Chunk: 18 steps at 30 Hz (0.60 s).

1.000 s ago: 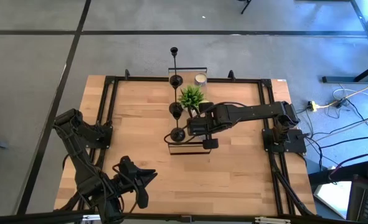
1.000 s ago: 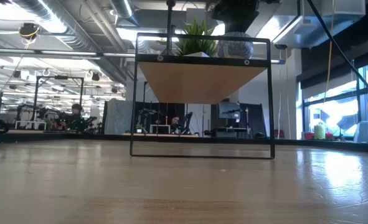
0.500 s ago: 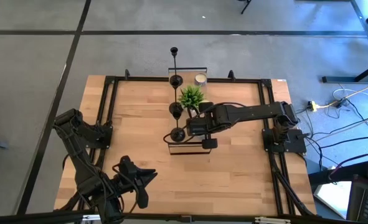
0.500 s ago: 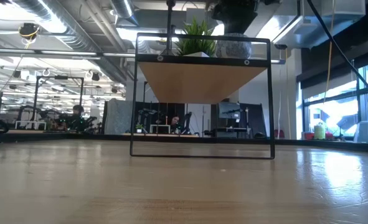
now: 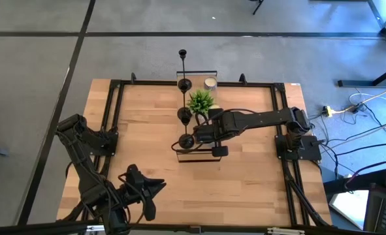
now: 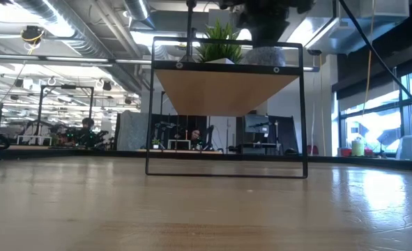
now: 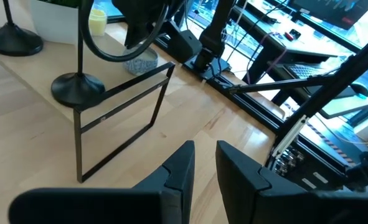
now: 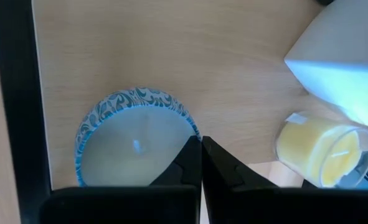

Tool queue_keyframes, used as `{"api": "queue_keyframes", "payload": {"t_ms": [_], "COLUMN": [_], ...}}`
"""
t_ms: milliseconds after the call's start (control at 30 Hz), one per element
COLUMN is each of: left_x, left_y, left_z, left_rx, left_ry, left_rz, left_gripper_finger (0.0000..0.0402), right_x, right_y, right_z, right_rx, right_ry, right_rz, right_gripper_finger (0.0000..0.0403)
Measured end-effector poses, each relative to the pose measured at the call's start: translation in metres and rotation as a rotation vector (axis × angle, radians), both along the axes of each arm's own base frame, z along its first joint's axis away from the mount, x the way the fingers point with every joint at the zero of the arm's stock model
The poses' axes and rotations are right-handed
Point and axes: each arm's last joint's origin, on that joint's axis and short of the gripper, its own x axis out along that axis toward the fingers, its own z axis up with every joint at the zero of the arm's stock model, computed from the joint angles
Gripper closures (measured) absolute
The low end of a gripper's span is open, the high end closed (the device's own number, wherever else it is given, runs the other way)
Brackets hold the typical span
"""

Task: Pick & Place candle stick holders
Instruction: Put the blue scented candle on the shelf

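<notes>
wooden worktop (image 5: 147,143) carries a small raised shelf (image 5: 199,151) near its far edge, and 3 candle stick holders (image 5: 187,141) stand along that shelf's left edge beside a green plant (image 5: 201,101). right gripper (image 8: 201,144) — fingers pressed together, holding nothing — hovers over a blue-patterned candle (image 8: 134,146) on the shelf, next to a yellow candle (image 8: 325,149). left gripper (image 7: 203,163) waits at the near edge, fingers slightly apart. judged step: approach — next it must spread and reach a holder's rod.

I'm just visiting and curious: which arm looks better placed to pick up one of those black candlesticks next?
The right gripper, probably: it hangs shut over the shelf beside the nearest candlestick. The left gripper waits at the table's near edge.
</notes>
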Motion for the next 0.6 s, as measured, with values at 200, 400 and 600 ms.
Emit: {"api": "queue_keyframes", "payload": {"t_ms": [200, 400, 600], "left_x": [0.0001, 0.0001, 0.0001], "left_y": [-0.0001, -0.0001, -0.0001], "left_z": [0.0000, 0.0000, 0.0000], "left_rx": [-0.001, -0.001, -0.001], "left_ry": [0.000, 0.001, 0.002], "left_rz": [-0.001, -0.001, -0.001], "left_gripper_finger": [0.0341, 0.0341, 0.0341], "right_x": [-0.0013, -0.0027, -0.0025], "right_y": [-0.0005, -0.0006, -0.0016], "right_z": [0.0000, -0.0001, -0.0002], "right_rx": [-0.004, -0.005, -0.005], "right_ry": [0.014, 0.027, 0.026], "right_rz": [-0.002, -0.004, -0.007], "right_gripper_finger": [0.0403, 0.0399, 0.0383]}}
